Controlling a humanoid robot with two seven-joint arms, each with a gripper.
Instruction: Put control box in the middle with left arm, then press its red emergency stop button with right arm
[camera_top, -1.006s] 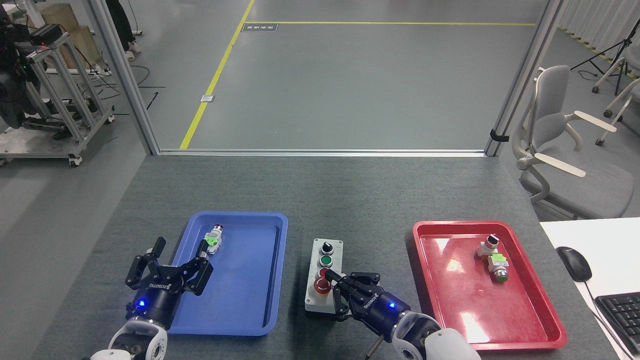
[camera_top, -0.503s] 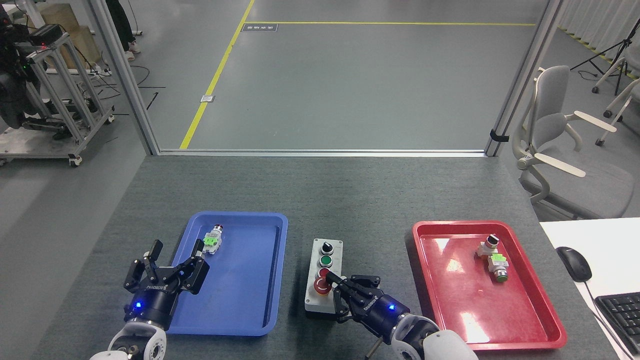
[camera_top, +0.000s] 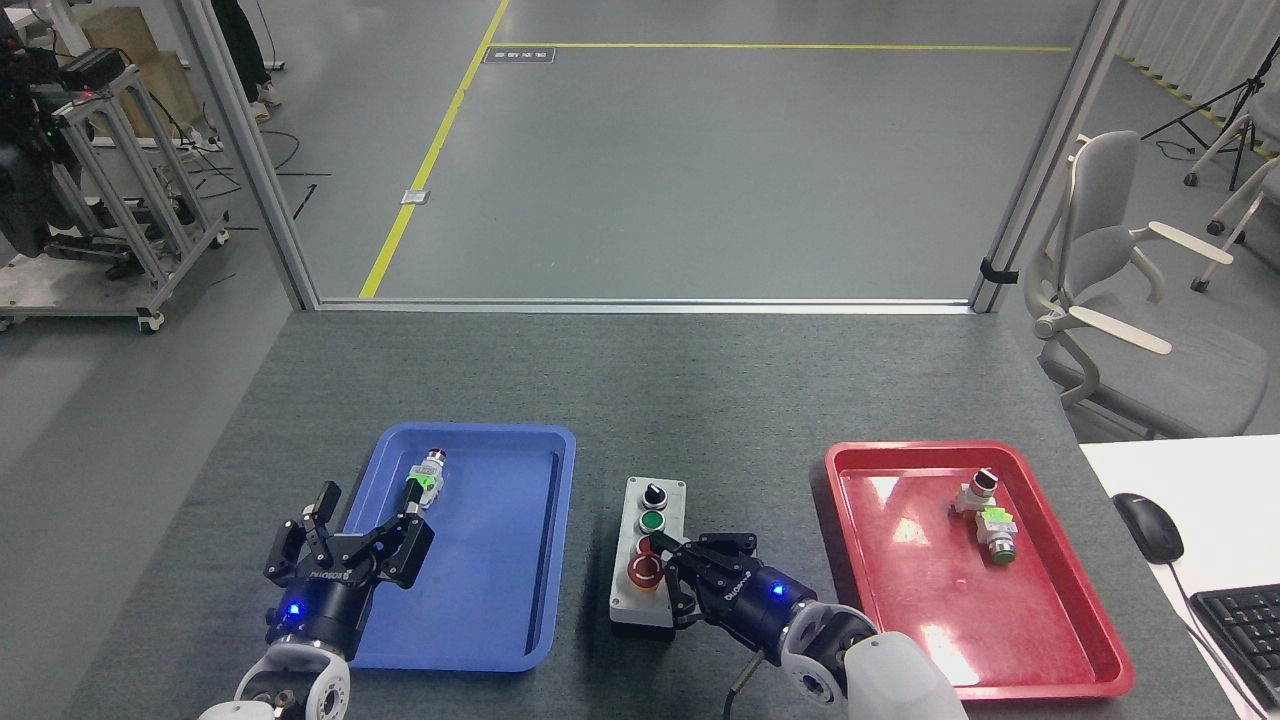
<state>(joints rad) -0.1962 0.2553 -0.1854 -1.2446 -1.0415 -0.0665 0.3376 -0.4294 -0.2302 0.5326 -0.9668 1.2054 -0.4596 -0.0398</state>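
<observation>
The control box (camera_top: 647, 555) is seen lying flat on the grey table (camera_top: 700, 400), between a blue tray (camera_top: 480, 610) and a red tray (camera_top: 1040, 660) and apart from both. It is a light grey, upright-oblong box on a black base, and four controls are set in a row along its face: a black knob (camera_top: 652, 493) at the far end, then a green button (camera_top: 652, 521), a small red button partly hidden by the right gripper, and nearest the robot the red emergency stop button (camera_top: 643, 570), a large round cap on a yellow ring with a white mark. The right gripper (camera_top: 668, 560) is held at the box's right side, its dark fingertips reaching over the face just beside the large red cap; whether its fingers are spread or pressed together cannot be told. The left gripper (camera_top: 370, 515) is held over the blue tray's near left corner with its fingers spread and nothing between them. A small switch part (camera_top: 424, 477) is seen in the blue tray and two more in the red one.
</observation>
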